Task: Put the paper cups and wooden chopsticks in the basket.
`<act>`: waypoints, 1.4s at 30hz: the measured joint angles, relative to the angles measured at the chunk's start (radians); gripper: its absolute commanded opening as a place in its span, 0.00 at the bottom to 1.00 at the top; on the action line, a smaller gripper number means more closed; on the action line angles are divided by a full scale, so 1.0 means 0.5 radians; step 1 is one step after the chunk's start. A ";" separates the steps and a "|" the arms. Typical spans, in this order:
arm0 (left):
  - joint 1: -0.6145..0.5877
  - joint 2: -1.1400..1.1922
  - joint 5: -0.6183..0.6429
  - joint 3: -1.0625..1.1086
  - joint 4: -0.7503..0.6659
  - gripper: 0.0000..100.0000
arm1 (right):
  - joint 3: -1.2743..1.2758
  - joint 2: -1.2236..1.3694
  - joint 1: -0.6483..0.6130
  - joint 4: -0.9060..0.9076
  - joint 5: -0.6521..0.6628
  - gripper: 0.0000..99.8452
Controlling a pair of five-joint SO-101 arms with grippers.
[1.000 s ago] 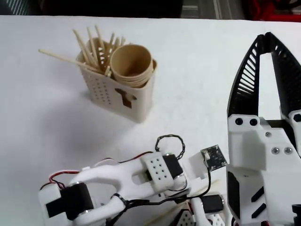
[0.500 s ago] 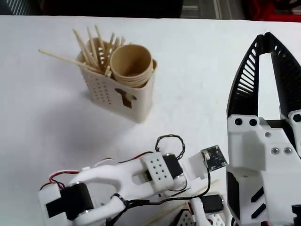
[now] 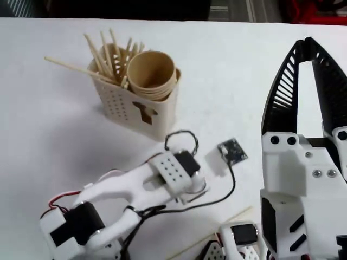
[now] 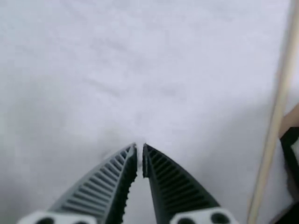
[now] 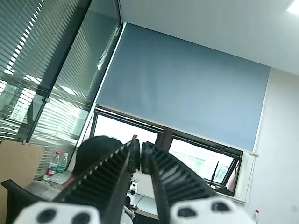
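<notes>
here, the white perforated basket (image 3: 142,115) stands upright on the white table (image 3: 244,76), in the upper left part of the high view. a stack of paper cups (image 3: 152,73) sits inside it on the right side. a bundle of wooden chopsticks (image 3: 105,54) leans in it just beside the cups, fanning up and to the left. one loose chopstick (image 3: 214,237) lies flat on the table near the lower edge of the high view, partly hidden by the arm bases. the left arm (image 3: 135,189) extends low over the table in front of the basket. the left gripper (image 4: 139,150) points at bare table, jaws closed on nothing, with the loose chopstick off to one side. the right gripper (image 3: 309,42) is raised toward the high camera, jaws closed and empty, tips touching.
</notes>
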 measured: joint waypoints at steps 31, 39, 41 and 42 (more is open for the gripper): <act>-0.672 -1.731 -0.224 0.531 0.212 0.12 | 0.000 0.000 0.187 0.000 0.000 0.02; -1.283 -2.295 -0.233 0.832 0.009 0.12 | 0.000 0.000 0.187 0.000 0.000 0.02; -1.418 -2.452 -0.233 0.945 -0.068 0.12 | 0.000 0.000 0.187 0.000 0.000 0.02; -1.473 -2.541 -0.233 1.010 -0.101 0.12 | 0.000 0.000 0.187 0.000 0.000 0.02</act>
